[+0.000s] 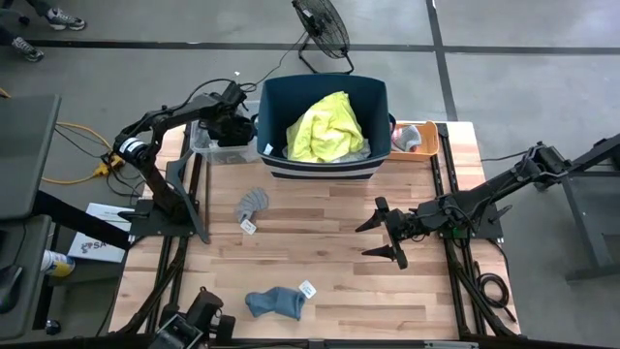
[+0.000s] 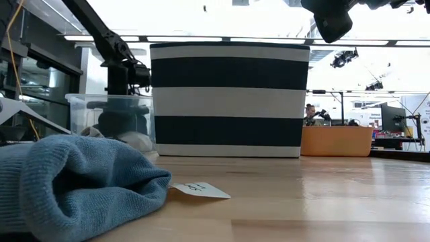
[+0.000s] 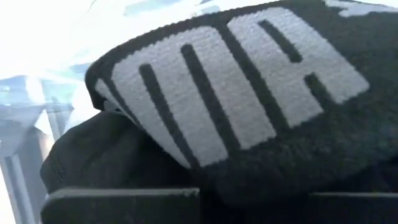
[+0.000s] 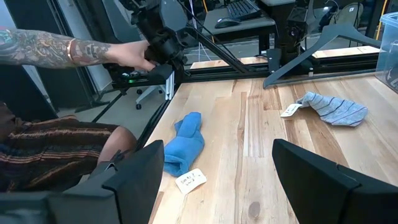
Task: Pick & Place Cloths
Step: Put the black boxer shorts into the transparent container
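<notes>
My left gripper [image 1: 231,124] is down in a clear plastic bin [image 1: 215,147] left of the navy tub [image 1: 325,167]. Its wrist view is filled by a black sock [image 3: 249,106] with white letters. My right gripper [image 1: 391,233] hovers open over the table's right half and touches nothing. A neon yellow shirt [image 1: 327,126] lies heaped in the tub. A grey striped sock [image 1: 254,204] with a paper tag lies flat at mid-table and shows in the right wrist view too [image 4: 333,107]. A blue sock [image 1: 276,302] lies near the near edge [image 4: 183,146] [image 2: 74,188].
A small orange tray [image 1: 414,136] stands right of the tub. A fan [image 1: 322,29] stands beyond the far edge. A person's tattooed arm [image 4: 56,50] reaches to a black control arm at the table's near left corner. Bare wood lies between the socks and my right gripper.
</notes>
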`<control>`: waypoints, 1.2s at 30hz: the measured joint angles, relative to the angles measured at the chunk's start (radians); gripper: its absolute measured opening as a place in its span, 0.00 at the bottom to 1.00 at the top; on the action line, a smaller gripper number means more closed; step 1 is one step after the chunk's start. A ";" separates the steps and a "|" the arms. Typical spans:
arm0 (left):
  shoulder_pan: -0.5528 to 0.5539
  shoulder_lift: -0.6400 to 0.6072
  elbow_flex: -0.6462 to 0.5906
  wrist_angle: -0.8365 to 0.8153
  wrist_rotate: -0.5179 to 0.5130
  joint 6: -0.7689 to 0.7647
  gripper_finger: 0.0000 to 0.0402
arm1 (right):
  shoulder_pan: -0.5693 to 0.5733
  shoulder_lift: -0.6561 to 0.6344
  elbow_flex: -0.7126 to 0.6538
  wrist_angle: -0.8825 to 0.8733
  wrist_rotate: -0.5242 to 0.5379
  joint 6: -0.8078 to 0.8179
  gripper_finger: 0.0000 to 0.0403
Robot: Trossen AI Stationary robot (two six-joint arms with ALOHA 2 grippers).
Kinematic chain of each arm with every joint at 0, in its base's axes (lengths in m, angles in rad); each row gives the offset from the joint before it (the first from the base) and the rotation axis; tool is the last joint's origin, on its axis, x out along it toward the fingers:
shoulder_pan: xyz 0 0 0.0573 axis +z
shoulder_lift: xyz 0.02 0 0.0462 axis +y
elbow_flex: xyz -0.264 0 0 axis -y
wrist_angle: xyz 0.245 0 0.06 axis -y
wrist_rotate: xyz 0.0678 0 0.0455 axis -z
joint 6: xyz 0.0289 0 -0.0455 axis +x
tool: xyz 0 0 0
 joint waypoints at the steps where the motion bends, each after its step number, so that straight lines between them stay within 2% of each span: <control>1: 0.001 0.000 -0.009 0.011 0.004 0.000 0.05 | 0.000 0.000 0.000 0.000 0.000 0.000 0.72; 18: 0.001 0.006 -0.032 0.056 0.060 -0.011 0.06 | 0.000 0.000 0.000 0.000 0.000 0.000 0.72; 20: 0.001 0.006 -0.032 0.057 0.060 -0.011 0.13 | 0.000 0.000 0.000 0.000 0.000 0.000 0.72; 26: 0.000 -0.008 -0.032 0.052 0.056 0.017 0.41 | 0.000 0.000 0.000 0.000 0.000 0.000 0.72; 29: 0.001 -0.031 -0.034 0.048 0.058 0.023 0.52 | 0.000 0.000 0.000 0.000 0.000 0.000 0.72; 32: 0.000 -0.076 -0.036 0.043 0.064 0.026 0.59 | 0.000 0.000 0.000 0.000 0.000 0.000 0.72; 36: 0.000 -0.145 -0.036 0.042 0.082 0.027 0.62 | 0.000 0.000 0.000 0.000 0.000 0.000 0.72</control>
